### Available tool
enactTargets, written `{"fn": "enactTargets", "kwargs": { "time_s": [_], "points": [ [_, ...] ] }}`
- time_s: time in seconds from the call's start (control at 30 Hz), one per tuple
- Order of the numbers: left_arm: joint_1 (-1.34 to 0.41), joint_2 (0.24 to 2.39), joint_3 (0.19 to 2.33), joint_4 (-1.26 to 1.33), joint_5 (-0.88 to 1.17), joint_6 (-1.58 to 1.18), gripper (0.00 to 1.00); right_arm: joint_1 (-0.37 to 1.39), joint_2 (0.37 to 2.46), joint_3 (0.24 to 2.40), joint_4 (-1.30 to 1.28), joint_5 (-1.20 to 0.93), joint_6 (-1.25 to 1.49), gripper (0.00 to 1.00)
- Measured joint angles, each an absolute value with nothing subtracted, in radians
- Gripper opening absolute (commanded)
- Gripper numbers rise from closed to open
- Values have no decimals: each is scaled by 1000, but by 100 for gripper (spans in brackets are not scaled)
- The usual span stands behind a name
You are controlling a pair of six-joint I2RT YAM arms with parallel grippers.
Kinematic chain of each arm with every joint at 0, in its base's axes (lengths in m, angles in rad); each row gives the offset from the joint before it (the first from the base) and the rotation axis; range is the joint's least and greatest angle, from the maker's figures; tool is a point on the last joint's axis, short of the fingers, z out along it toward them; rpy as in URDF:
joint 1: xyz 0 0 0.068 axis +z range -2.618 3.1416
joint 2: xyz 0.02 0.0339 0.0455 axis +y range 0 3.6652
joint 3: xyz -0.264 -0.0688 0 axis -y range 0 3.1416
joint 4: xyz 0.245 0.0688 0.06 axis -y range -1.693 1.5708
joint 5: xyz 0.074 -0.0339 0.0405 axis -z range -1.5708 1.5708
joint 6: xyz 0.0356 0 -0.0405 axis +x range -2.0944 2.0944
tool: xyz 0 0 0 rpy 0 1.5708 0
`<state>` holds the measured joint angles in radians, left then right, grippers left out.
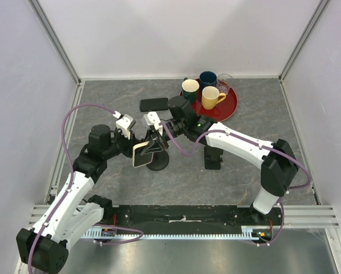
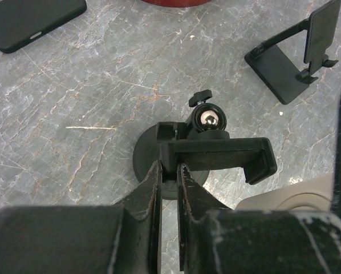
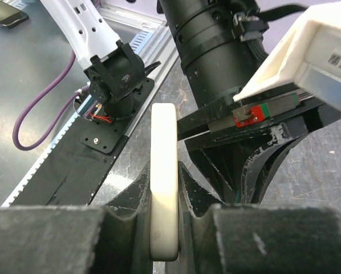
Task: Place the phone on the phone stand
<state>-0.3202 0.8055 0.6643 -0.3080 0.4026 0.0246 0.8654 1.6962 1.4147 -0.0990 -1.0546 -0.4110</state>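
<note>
A cream phone (image 1: 141, 154) is held upright and edge-on in my right gripper (image 3: 164, 171), which is shut on it (image 3: 163, 171). The phone stand (image 1: 157, 161) is black, with a round base, a ball joint (image 2: 208, 119) and a wide clamp bracket (image 2: 222, 154). My left gripper (image 2: 169, 168) is shut on the left end of that bracket. In the top view the two grippers meet over the stand, left gripper (image 1: 136, 142) beside right gripper (image 1: 153, 142). The phone's corner (image 2: 296, 194) sits just left of the bracket, close to it.
A black phone (image 1: 153, 104) lies flat behind the stand, also in the left wrist view (image 2: 33, 20). A second black folding stand (image 1: 212, 157) is to the right. A red tray (image 1: 231, 107) with several mugs stands at the back right.
</note>
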Motion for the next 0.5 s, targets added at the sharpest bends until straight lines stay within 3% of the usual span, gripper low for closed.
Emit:
{"fn": "enactTargets", "kwargs": {
  "time_s": [0.5],
  "points": [
    [-320, 806, 664, -308, 439, 27, 2, 845, 1761, 1423, -61, -1145, -418, 0]
  ]
}}
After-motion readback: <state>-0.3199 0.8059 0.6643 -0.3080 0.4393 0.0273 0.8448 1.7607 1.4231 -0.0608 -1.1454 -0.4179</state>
